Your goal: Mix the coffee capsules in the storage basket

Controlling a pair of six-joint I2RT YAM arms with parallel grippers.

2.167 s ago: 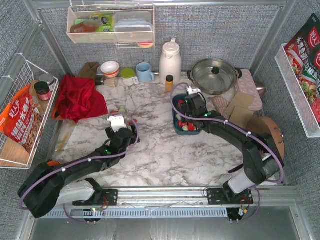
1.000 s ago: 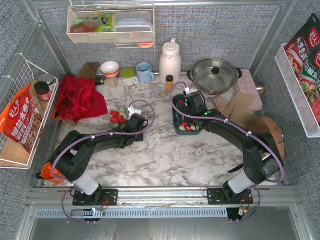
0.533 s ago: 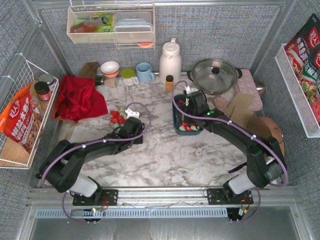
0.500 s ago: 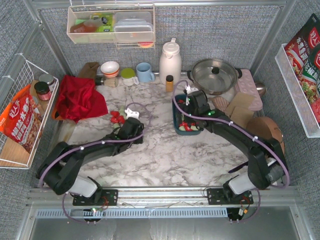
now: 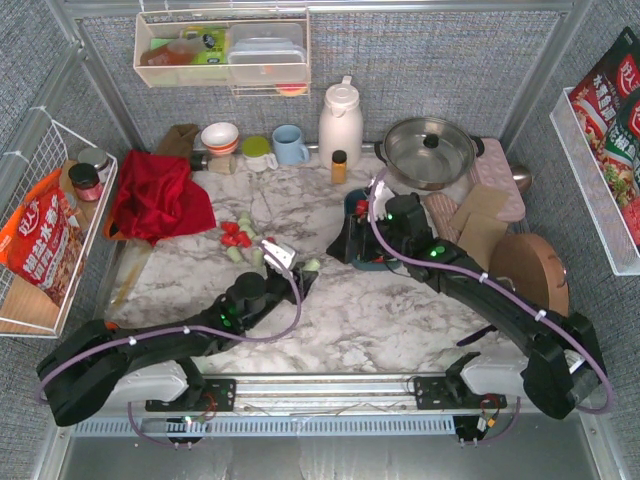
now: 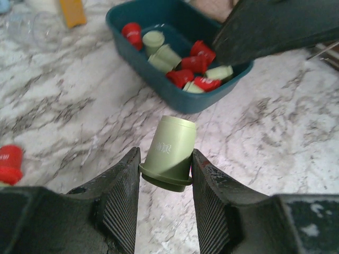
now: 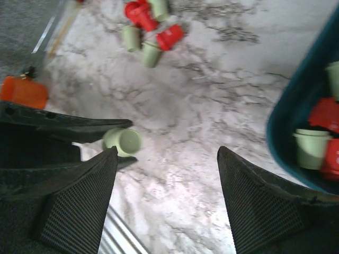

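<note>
My left gripper (image 6: 166, 174) is shut on a pale green coffee capsule (image 6: 170, 151), holding it by its rim a little above the marble. It hangs just short of the dark teal storage basket (image 6: 180, 100), which holds several red and green capsules (image 6: 183, 63). In the top view the held capsule (image 5: 311, 265) sits left of the basket (image 5: 357, 202), which my right arm partly hides. My right gripper (image 7: 167, 153) is open and empty over bare marble, beside the basket's wall (image 7: 296, 116), and faces the held capsule (image 7: 123, 142). Several loose capsules (image 5: 240, 235) lie further left.
An amber bottle (image 5: 339, 165), a white jug (image 5: 340, 120), a blue mug (image 5: 290, 145) and a steel pot (image 5: 430, 150) line the back. A red cloth (image 5: 160, 195) lies at the left, with wooden pieces (image 5: 480, 220) at the right.
My left gripper has come away from the loose pile with a green capsule and swung right, nearer the basket. My right gripper has risen out of the basket and shifted to its left side.
</note>
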